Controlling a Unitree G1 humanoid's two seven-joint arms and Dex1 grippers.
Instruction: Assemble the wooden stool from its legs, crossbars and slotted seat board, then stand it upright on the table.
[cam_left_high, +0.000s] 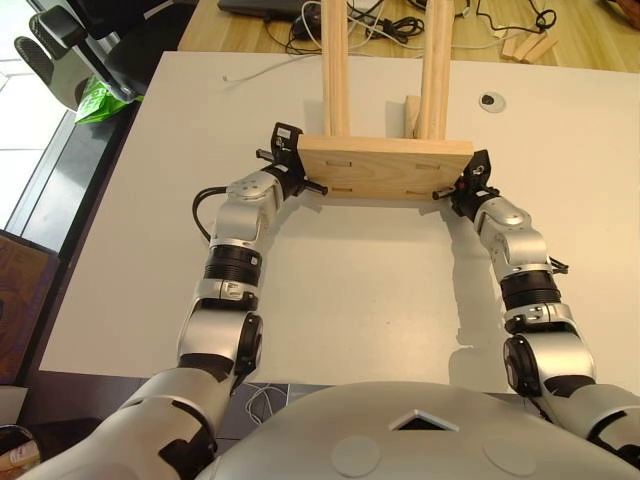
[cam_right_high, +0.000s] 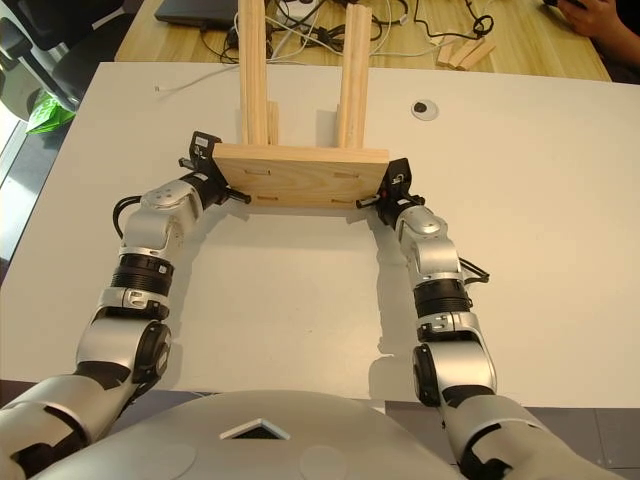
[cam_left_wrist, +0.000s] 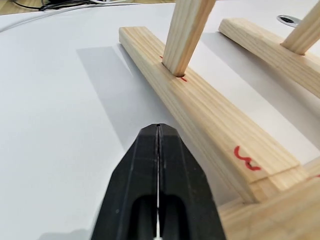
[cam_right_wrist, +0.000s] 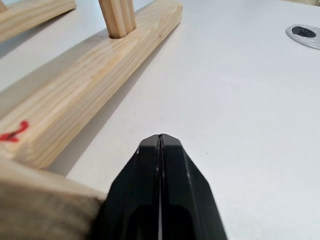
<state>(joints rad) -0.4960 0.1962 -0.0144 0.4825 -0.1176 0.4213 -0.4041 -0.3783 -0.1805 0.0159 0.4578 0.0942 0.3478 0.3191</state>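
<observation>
Flanking the slotted seat board (cam_left_high: 385, 168), the left tool (cam_left_high: 320, 187) and right tool (cam_left_high: 438, 193) are each fully closed on nothing (probably bracing its ends for tipping). The stool (cam_left_high: 432, 80) lies sideways on the surface (cam_left_high: 350, 290), with its legs (cam_left_high: 335, 70) pointing away.

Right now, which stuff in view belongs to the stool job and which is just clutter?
Job: seat board, legs, crossbar, left gripper, right gripper.
Lying about: loose wood pieces, cables, laptop, cable port.
</observation>
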